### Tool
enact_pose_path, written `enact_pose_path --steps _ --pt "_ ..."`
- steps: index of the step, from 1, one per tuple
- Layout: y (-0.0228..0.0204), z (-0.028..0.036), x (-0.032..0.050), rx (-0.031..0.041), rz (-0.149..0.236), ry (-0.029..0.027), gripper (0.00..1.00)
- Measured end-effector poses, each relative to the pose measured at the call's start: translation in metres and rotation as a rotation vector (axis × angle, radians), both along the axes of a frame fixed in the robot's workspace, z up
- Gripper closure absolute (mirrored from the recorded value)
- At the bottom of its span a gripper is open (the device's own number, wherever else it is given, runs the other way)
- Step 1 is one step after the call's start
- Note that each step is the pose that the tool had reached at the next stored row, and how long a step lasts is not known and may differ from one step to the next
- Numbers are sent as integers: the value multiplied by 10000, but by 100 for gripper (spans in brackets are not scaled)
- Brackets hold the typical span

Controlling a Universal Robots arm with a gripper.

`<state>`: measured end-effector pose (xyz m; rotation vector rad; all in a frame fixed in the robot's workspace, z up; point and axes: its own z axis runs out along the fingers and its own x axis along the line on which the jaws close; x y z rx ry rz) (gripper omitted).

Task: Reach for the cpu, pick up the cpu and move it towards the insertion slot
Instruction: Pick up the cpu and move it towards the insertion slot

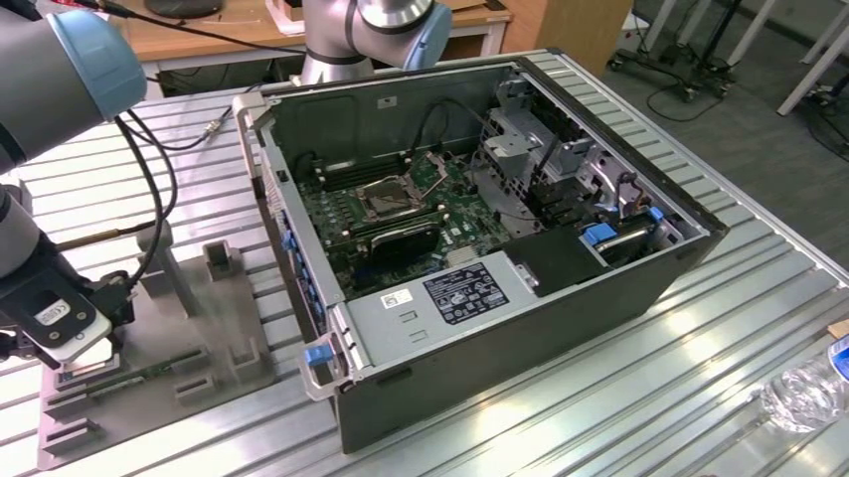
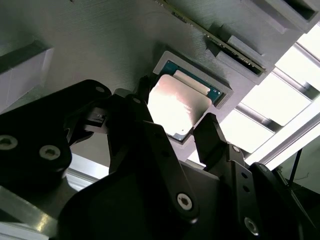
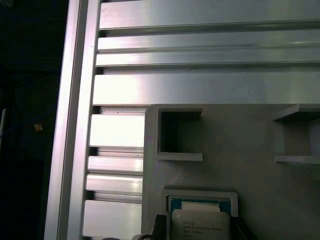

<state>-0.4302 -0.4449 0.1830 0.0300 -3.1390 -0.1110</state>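
Two black fingers [image 2: 212, 140] of the robot's hand [image 2: 176, 106] are standing spread on either side of the small flat square cpu with the silvery-white metal top [image 3: 201, 224]. The hand is therefore hanging open around it. Whether the pads are touching its edges I cannot tell.

The cpu is lying flat in a shallow square nest [image 3: 200, 194] of the grey fixture plate [image 1: 226, 328]. That plate is sitting on the slatted aluminium table [image 1: 558, 407], close to the table's corner at the exterior view's lower left. The insertion slot, a square socket with a shiny metal frame and dark centre [image 1: 389, 195], is lying well apart from it. It is sitting on the green motherboard [image 1: 451, 214] inside the open black computer case [image 1: 531, 338], towards the table's middle.

By its look, the cpu is going to handle as a light, stiff, thin piece. Its smooth metal lid is likely offering little friction, and its underside is probably delicate. Taking hold by two opposite side edges, squarely and level, is looking like the sound choice. The nest's rim is leaving only narrow room beside the chip, and a tilted lift could be catching on it.
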Motion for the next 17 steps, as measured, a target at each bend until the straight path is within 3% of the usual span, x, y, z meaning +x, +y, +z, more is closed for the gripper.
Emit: enact_pose_path --steps 2,3,13,17 --pt "0 0 0 -1 0 1 39" --pt "0 0 0 -1 0 0 45" --pt "0 -1 -1 1 0 -1 46" --pt "0 27 -1 0 0 -1 46"
